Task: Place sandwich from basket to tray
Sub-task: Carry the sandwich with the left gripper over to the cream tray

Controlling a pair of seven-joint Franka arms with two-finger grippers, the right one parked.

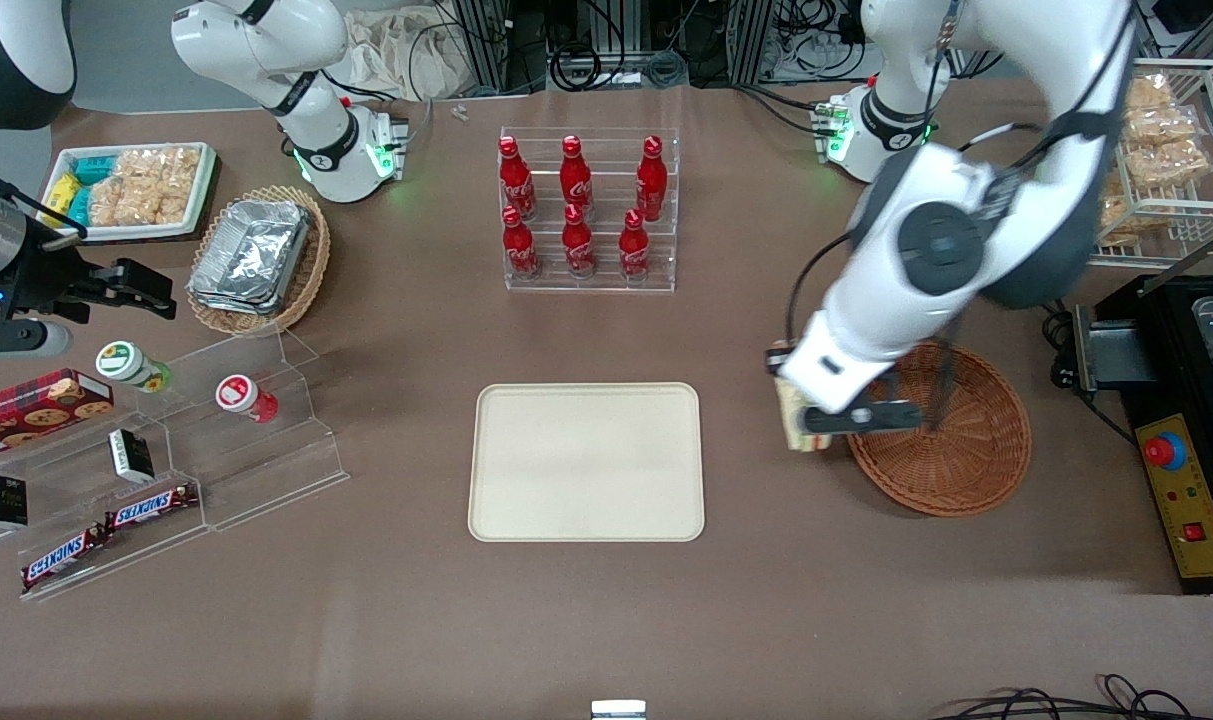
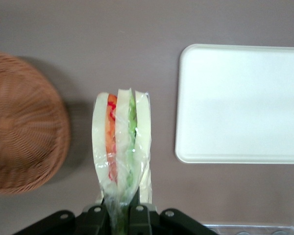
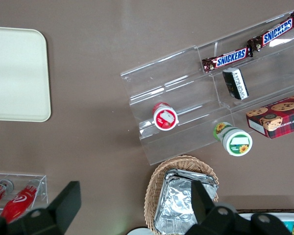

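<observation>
The gripper point(image 2: 121, 215) is clamped on the wrapped edge of the sandwich point(image 2: 121, 147), a pale wedge in crinkly clear film with orange-red and green layers showing between the bread slices. It hangs in the air above the brown surface point(image 1: 386, 620), just beside the rim of the round reddish-brown wicker basket point(image 1: 956, 460), between that basket and the tray point(image 1: 586, 462), which is flat, cream-beige, with rounded corners and a low rim.

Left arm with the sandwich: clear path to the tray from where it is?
Probably yes. The gripper is shut on the sandwich, held above bare table between the basket and the tray. Nothing stands between them, and the tray holds nothing.
</observation>
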